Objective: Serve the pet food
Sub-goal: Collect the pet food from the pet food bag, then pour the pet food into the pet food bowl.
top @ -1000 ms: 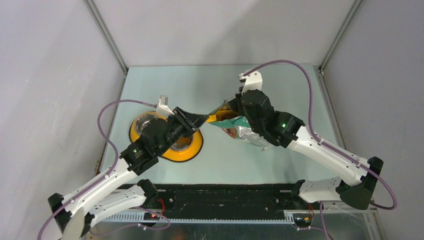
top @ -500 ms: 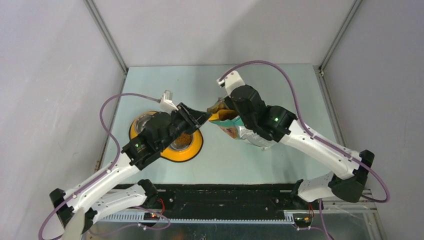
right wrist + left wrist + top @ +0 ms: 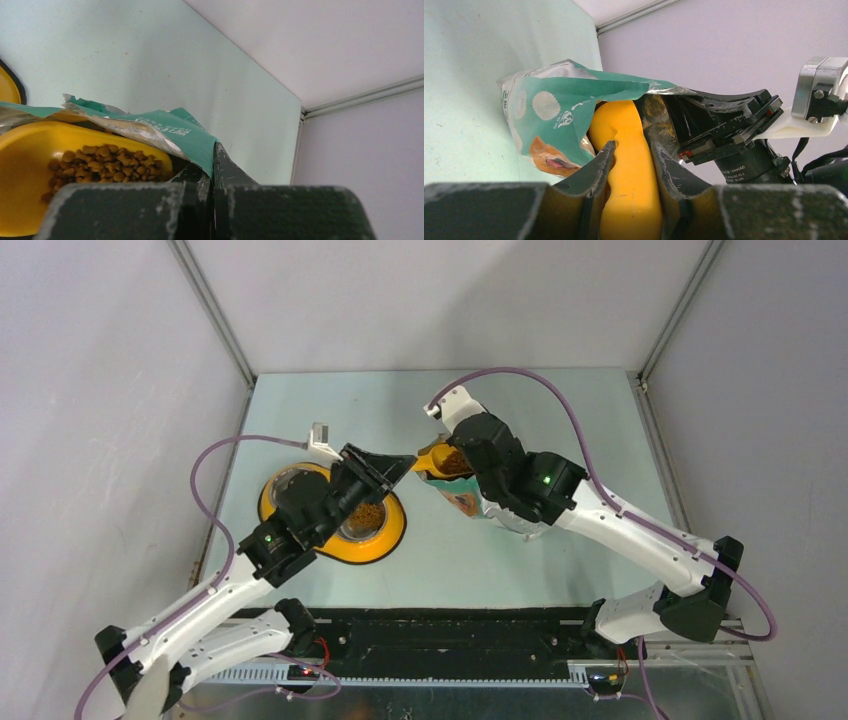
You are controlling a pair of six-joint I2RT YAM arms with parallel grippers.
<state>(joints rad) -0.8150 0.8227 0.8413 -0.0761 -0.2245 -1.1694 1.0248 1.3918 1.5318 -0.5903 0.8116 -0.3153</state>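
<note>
Pet food (image 3: 105, 162), small brown kibble, lies heaped in the orange scoop (image 3: 30, 170) at the bag's mouth. More kibble (image 3: 366, 516) fills one steel bowl. My left gripper (image 3: 631, 147) is shut on the scoop's orange handle (image 3: 629, 190). In the top view the scoop (image 3: 432, 459) juts from the left gripper (image 3: 398, 469) toward the bag (image 3: 478, 503). The green-and-white foil bag (image 3: 559, 107) lies on the table with its mouth held up. My right gripper (image 3: 214, 159) is shut on the bag's upper rim (image 3: 192, 137), pinching the green foil flat.
A yellow feeder base (image 3: 392, 537) holds two steel bowls; the left bowl (image 3: 295, 481) is partly hidden by my left arm. The booth's grey walls and metal corner posts (image 3: 215, 315) close in the pale green table (image 3: 560, 410) on three sides.
The right arm has turned its gripper, still holding the bag's rim. The scoop's bowl with its kibble now shows at the bag's mouth. The left gripper has risen slightly.
</note>
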